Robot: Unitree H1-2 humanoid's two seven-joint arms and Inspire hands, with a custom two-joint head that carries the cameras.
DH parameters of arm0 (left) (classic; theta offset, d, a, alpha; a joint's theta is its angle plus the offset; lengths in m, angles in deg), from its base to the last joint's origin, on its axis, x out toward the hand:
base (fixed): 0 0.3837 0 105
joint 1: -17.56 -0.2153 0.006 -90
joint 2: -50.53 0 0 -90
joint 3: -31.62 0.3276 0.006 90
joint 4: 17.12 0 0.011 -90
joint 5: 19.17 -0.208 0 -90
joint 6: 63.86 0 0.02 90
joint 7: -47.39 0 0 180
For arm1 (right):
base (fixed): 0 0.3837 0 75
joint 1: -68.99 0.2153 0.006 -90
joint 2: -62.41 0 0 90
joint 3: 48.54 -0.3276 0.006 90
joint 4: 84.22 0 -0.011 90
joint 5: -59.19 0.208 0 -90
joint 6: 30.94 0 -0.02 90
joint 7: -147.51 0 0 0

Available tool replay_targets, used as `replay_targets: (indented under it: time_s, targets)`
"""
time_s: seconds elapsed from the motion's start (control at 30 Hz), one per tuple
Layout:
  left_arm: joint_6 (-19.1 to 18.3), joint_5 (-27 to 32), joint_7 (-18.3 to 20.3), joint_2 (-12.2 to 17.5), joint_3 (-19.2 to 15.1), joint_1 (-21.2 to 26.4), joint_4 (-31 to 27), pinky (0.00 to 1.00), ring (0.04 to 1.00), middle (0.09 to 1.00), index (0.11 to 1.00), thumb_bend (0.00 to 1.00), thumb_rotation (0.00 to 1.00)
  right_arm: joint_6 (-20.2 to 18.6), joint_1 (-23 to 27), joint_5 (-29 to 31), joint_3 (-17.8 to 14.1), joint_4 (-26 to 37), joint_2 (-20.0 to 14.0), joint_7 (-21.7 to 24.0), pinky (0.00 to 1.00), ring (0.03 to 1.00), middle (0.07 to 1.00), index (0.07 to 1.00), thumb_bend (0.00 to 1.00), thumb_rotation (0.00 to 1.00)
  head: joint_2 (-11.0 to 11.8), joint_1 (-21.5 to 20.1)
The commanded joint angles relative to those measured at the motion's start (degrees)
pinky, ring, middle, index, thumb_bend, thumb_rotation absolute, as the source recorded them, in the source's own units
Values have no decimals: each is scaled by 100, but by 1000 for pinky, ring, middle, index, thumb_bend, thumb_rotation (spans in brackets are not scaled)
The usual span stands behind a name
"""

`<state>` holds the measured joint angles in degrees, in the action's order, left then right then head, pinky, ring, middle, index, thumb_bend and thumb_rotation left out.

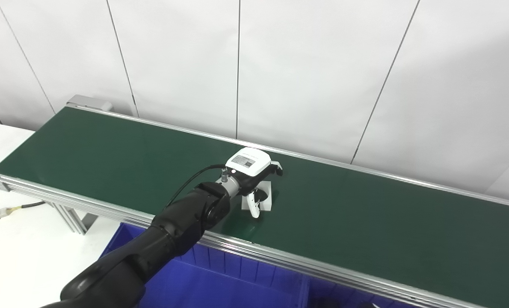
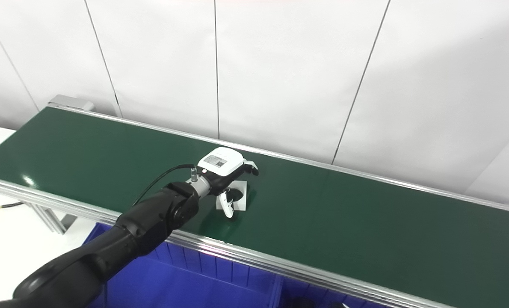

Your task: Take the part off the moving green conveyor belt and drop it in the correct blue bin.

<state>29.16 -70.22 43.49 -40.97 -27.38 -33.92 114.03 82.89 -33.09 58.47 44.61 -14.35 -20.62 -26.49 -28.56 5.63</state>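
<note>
A small white flat part (image 1: 266, 193) lies on the green conveyor belt (image 1: 109, 158), near its middle. My left hand (image 1: 254, 173), with a white back and black fingers, is reached out over the part. Its fingers (image 1: 276, 167) are spread above the part's far side and its thumb (image 1: 254, 208) hangs down at the near side. The hand looks open and the part rests on the belt; the hand hides part of it. It also shows in the right eye view (image 2: 238, 194) under the hand (image 2: 224, 171). My right hand is out of view.
A blue bin (image 1: 220, 278) with a divider (image 1: 303, 291) stands below the belt's near aluminium rail (image 1: 280, 256). A white wall runs behind the belt. A white table (image 1: 19, 248) with a cable is at the left.
</note>
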Motion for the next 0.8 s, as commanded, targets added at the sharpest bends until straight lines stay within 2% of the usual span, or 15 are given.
replay_targets:
  time_s: [0.0,0.07,0.13,0.2,0.5,0.77]
  targets:
    - [-107,72,44,135,-97,260,-76,412,511,602,696,861,0,309,28,64,-27,173,-6,24,683,764,801,786,1000,268,-7,3]
    - [-96,101,65,149,-107,259,-110,409,494,589,679,849,0,309,25,73,-36,176,0,30,684,764,800,785,1000,266,-7,3]
    - [-61,114,32,163,-108,258,-127,412,472,577,659,600,0,309,26,93,-51,178,11,54,686,763,799,784,1000,263,-13,-3]
    - [-70,105,36,178,-103,249,-189,410,445,552,644,512,0,309,28,97,-60,179,16,64,686,762,798,785,1000,263,-13,-3]
    - [-243,136,218,201,-158,233,-513,362,418,535,662,501,0,309,45,104,-97,148,36,110,690,762,799,787,1000,269,-6,18]
    - [-346,126,311,231,-207,250,-677,379,420,536,662,503,0,309,71,103,-113,154,47,125,690,760,796,786,1000,260,3,17]
